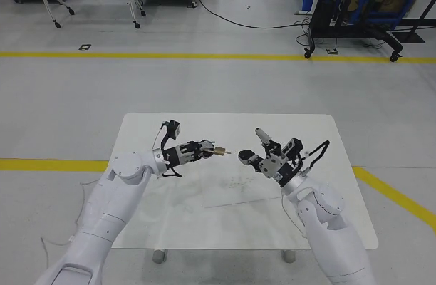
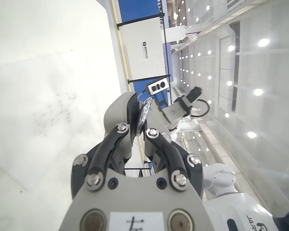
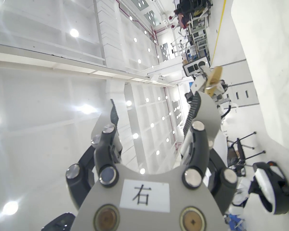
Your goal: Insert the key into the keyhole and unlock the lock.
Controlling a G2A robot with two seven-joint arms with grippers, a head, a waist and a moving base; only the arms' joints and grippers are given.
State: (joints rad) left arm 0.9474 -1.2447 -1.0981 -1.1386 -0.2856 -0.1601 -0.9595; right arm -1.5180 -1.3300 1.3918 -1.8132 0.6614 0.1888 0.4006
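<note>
A small brass lock [image 1: 219, 150] hangs above the middle of the white table [image 1: 204, 221], with my left gripper [image 1: 208, 149] shut on it. From the left wrist, the gripper [image 2: 143, 108] pinches a thin metal piece [image 2: 144, 112] seen edge-on. My right gripper [image 1: 251, 145] stands open just right of the lock, a short gap away, facing it. Nothing lies between its fingers in the right wrist view [image 3: 155, 99], where the brass lock [image 3: 214, 76] shows beyond one fingertip. A small silver bit [image 3: 210, 88] juts from the lock; I cannot tell if it is the key.
The tabletop carries faint scuff marks [image 1: 236, 187] near its middle. Yellow floor lines [image 1: 47, 164] run beside the table, and a dark wheeled frame [image 1: 353, 32] stands far behind it.
</note>
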